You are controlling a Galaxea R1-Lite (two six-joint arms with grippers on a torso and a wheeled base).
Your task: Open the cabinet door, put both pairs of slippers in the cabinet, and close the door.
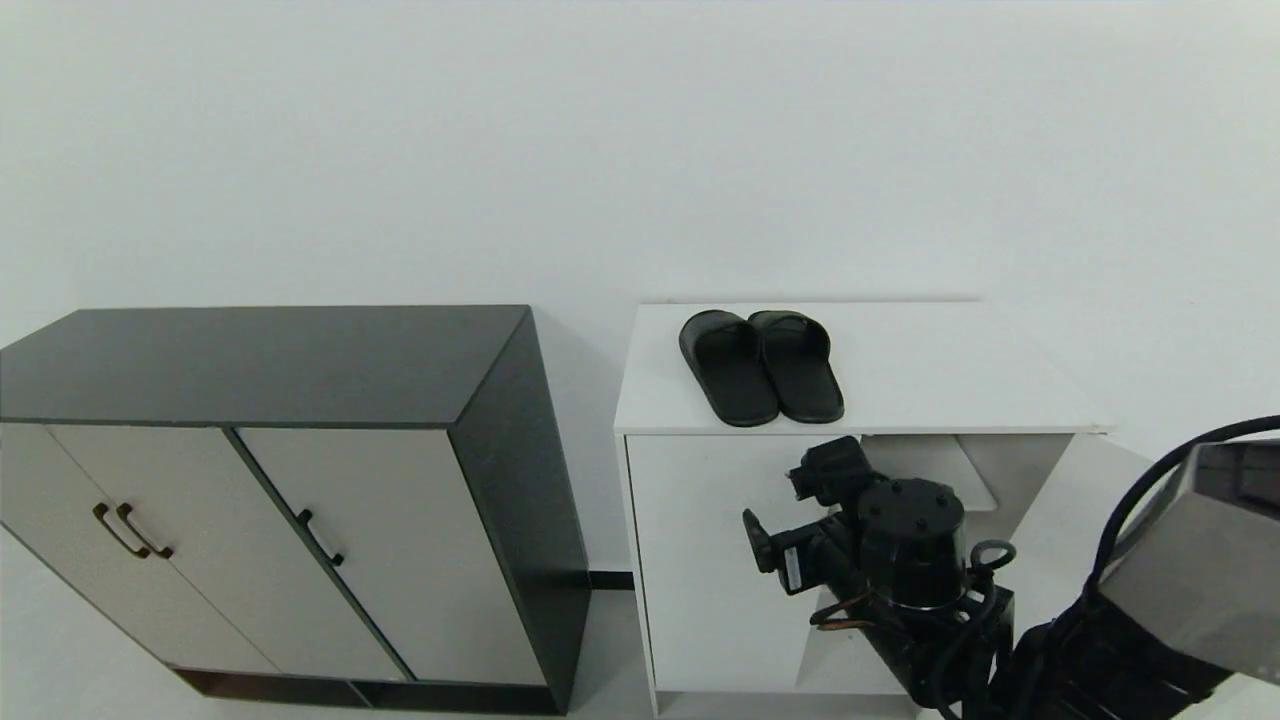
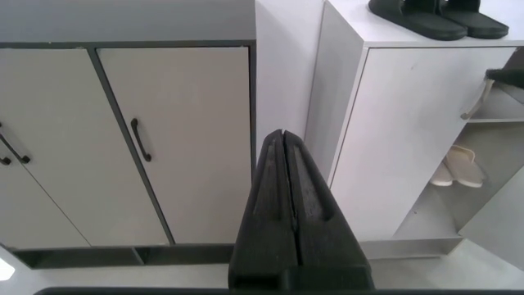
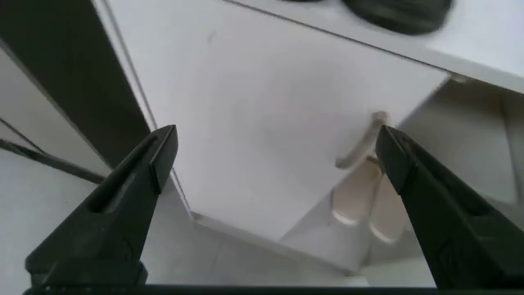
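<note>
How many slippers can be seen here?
4. Two black slippers lie side by side on top of the white cabinet; two pale slippers sit inside it, under a shelf. More may be hidden behind the closed doors of the dark cabinet.

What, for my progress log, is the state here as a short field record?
black slippers: on top of white cabinet
white slippers: inside it, under a shelf
door: open, inside showing
left gripper: jaws shut, empty
right gripper: jaws open, by the door's handle
dark cabinet: doors shut
</note>
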